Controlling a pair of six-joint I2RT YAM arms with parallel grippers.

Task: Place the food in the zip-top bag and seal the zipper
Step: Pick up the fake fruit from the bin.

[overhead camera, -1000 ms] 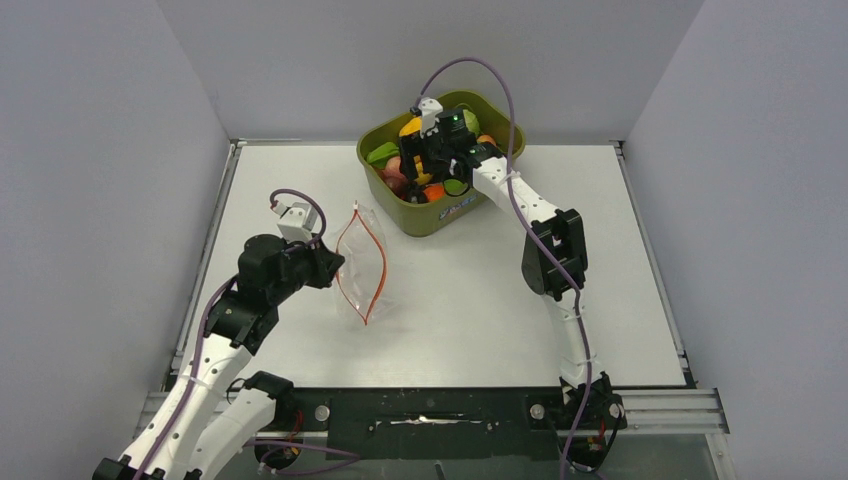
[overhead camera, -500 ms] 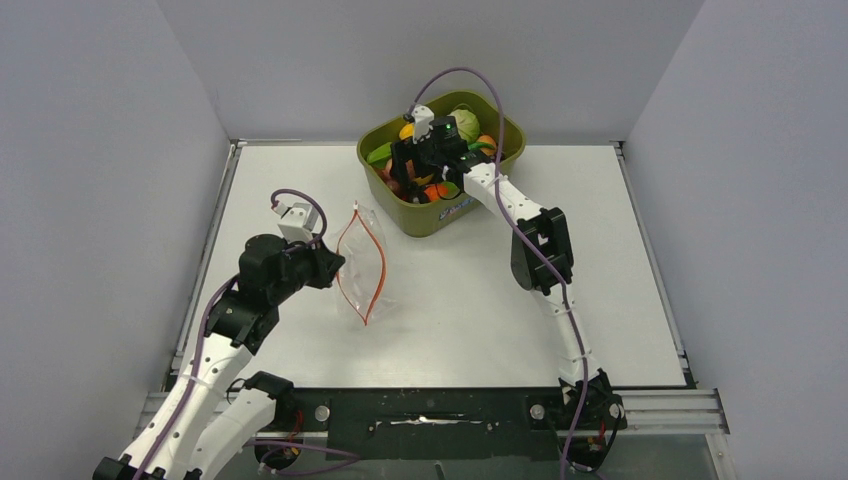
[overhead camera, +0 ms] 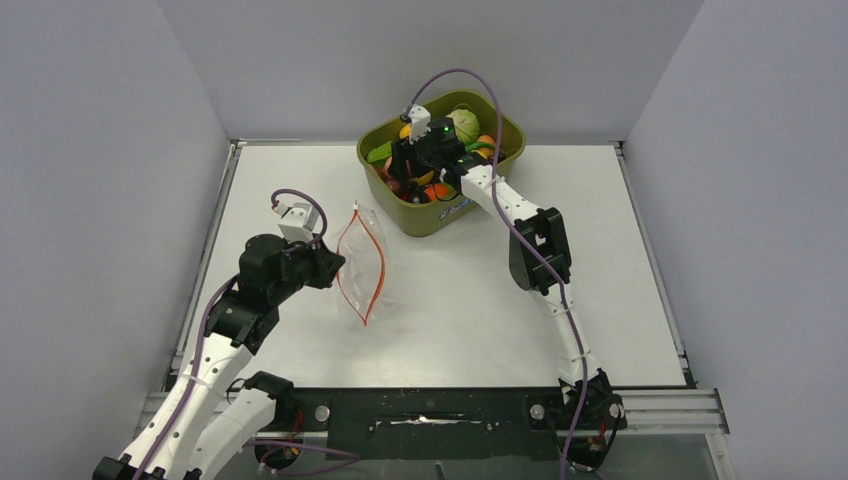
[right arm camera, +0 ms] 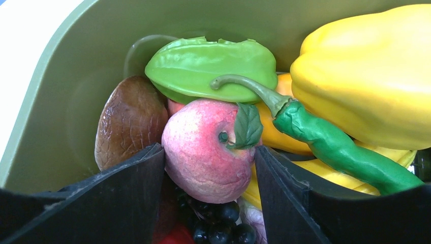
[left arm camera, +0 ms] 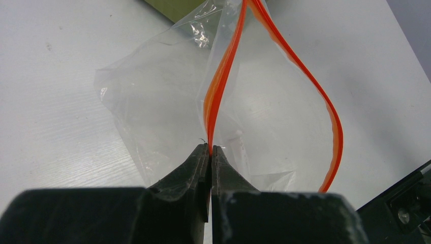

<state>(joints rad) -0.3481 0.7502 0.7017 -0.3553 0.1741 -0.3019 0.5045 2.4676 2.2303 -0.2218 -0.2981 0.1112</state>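
The clear zip-top bag (overhead camera: 362,265) lies left of centre with its mouth gaping. My left gripper (overhead camera: 335,262) is shut on the near side of its red-orange zipper (overhead camera: 378,262). In the left wrist view the jaws (left arm camera: 211,147) pinch the zipper (left arm camera: 223,76) and the bag (left arm camera: 152,101) spreads beyond them. My right gripper (overhead camera: 405,165) is down in the olive tub (overhead camera: 440,215). In the right wrist view its fingers (right arm camera: 209,148) press both sides of a pink-red fruit (right arm camera: 201,162) lying among the other food. A yellow pepper (right arm camera: 366,76) and a long green pod (right arm camera: 330,142) lie to the right.
The tub also holds a pale-green cabbage (overhead camera: 465,124), a flat green fruit (right arm camera: 213,68), a brown piece (right arm camera: 129,119) and dark grapes (right arm camera: 223,229). The tub wall (right arm camera: 61,101) rises close on the right gripper's left. Grey walls enclose the white table (overhead camera: 600,280).
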